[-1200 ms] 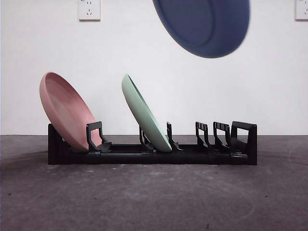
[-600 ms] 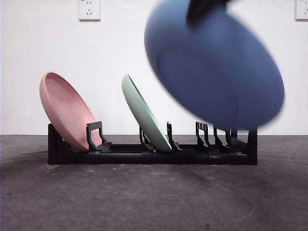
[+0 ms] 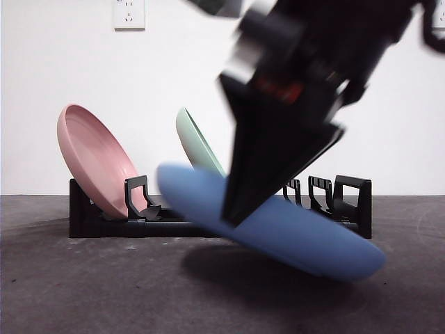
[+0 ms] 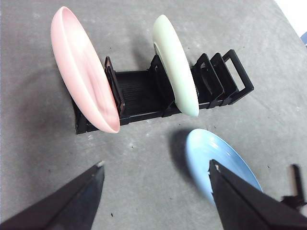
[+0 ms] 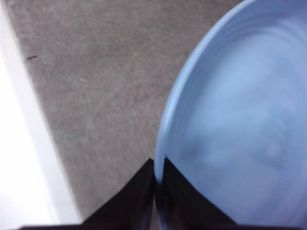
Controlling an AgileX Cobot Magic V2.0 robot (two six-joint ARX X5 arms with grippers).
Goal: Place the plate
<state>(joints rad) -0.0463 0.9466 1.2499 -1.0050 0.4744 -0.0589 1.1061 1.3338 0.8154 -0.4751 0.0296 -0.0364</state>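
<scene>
Grey, scuffed tabletop point(image 3: 83, 292) against a plain white wall point(image 3: 69, 62) with a socket up top, that's your backdrop. Your right gripper point(image 5: 157, 178) has its jaws pressed together on the rim of the blue plate point(image 3: 278, 233), one jaw on each face of the edge, so it's a thin pinch right at the lip. In the front view the plate hangs tilted just below the gripper point(image 3: 236, 216), low over the table with its shadow underneath; it sits in front of the black rack point(image 3: 348, 209), not in any slot. Behind the gripper the green plate point(image 3: 198, 142) leans in the rack, and further off to the side the pink plate point(image 3: 94, 156) leans at the end. Your left gripper point(image 4: 156, 167) is spread wide and holds nothing, hanging above the scene. Heads up: the arm is blurred and blocks the rack's middle slots, but you can see the plate is still clear of the table.
</scene>
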